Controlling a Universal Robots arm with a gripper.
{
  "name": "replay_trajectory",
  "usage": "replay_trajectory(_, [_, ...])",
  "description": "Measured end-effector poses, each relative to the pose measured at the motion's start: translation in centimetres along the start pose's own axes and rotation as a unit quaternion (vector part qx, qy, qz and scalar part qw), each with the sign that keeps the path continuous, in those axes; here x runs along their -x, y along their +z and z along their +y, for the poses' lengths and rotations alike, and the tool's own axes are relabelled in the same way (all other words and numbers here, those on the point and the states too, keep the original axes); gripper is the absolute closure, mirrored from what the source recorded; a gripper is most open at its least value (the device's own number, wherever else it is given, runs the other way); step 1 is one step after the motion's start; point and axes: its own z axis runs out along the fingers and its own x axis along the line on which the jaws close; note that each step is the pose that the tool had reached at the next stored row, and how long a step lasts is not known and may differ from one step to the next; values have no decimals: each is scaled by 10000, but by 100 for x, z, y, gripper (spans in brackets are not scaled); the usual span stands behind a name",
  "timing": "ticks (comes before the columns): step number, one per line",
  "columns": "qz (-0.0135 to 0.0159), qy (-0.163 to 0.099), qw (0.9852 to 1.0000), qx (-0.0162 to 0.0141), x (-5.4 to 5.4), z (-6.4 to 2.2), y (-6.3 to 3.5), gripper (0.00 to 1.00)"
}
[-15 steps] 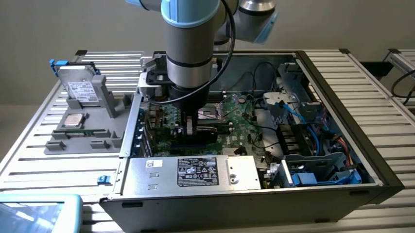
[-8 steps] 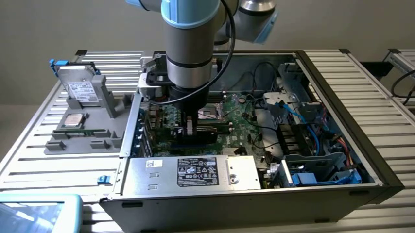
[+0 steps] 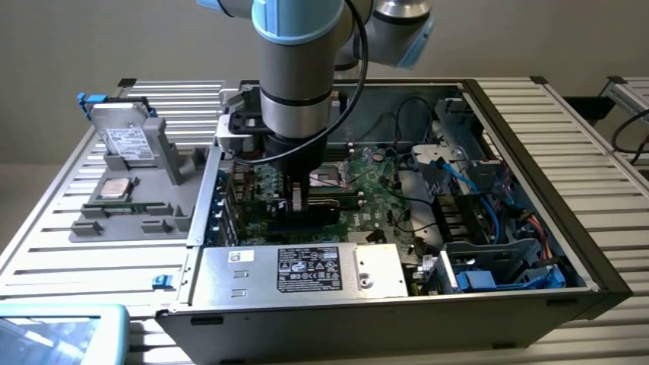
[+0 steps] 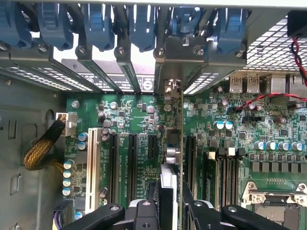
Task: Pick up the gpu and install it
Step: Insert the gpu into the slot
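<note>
I've got the gripper [image 4: 170,211] clamped on the gpu [image 4: 171,158] — card upright, edge-on, low over the motherboard [image 4: 139,115] slots — inside the computer case [image 3: 406,334], toward the exterior view's left

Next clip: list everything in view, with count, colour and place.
table: 1, silver slats, under everything
case: 1, dark grey, open, on table
motherboard: 1, green, inside case
power supply: 1, silver, case's near edge
cables: several, blue, inside case
fixture: 1, grey, exterior view's left
hard drive: 1, silver, in fixture
gpu: 1, dark, held edge-on over motherboard
arm: 1, grey and blue, reaching into case
gripper: 1, black, shut on gpu
</note>
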Motion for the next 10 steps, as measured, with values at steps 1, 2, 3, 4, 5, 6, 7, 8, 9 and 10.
replay_trajectory(1, [0,-9,10000,0,0,0,0,72])
replay_trajectory(2, [1,-18,10000,0,0,0,0,72])
replay_trajectory(3, [1,-23,10000,0,0,0,0,72])
replay_trajectory(4, [1,-23,10000,0,0,0,0,72])
replay_trajectory(5, [1,-23,10000,0,0,0,0,72])
replay_trajectory(6, [1,-23,10000,1,0,0,0,72])
replay_trajectory(7, [1,-23,10000,1,0,0,1,72])
replay_trajectory(8, [2,-22,10000,1,0,0,1,72])
replay_trajectory(9, [2,-16,10000,0,0,0,2,72])
replay_trajectory(10, [2,-9,10000,0,0,0,2,72])
